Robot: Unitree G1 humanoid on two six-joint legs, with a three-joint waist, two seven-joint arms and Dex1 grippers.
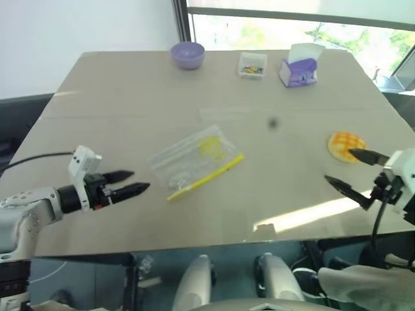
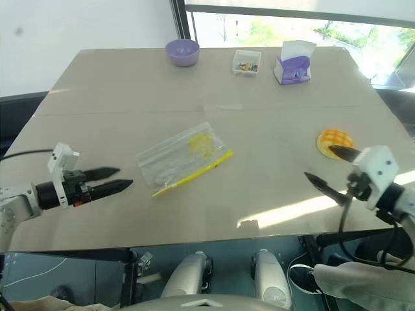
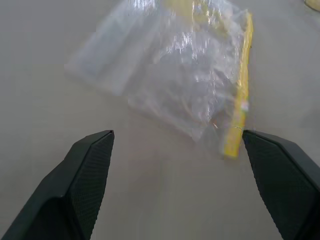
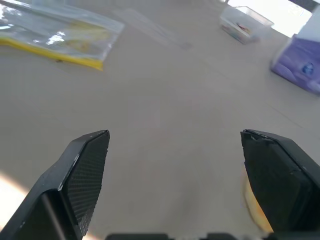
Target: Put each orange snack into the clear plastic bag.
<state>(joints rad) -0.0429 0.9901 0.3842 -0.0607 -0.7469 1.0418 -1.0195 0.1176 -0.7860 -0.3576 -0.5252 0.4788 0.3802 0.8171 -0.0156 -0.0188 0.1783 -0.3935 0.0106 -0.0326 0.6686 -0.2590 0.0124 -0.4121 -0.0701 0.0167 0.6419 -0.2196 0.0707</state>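
Observation:
The orange snack (image 1: 345, 146), a round bun with a grid pattern, lies on the table at the right. My right gripper (image 1: 353, 170) hovers just in front of it, open and empty, one fingertip over the bun's near edge. The clear plastic bag (image 1: 194, 159) lies flat in the middle of the table, its yellow seal strip (image 1: 206, 177) along the near edge. My left gripper (image 1: 130, 182) is to the left of the bag, open, pointing at it, apart from it. The left wrist view has the bag (image 3: 170, 70) ahead between the fingers.
Along the table's far edge stand a purple bowl (image 1: 187, 55), a small clear box of colourful bits (image 1: 252, 65) and a purple-white tissue box (image 1: 299, 67). The table's near edge (image 1: 194, 247) runs just below both grippers.

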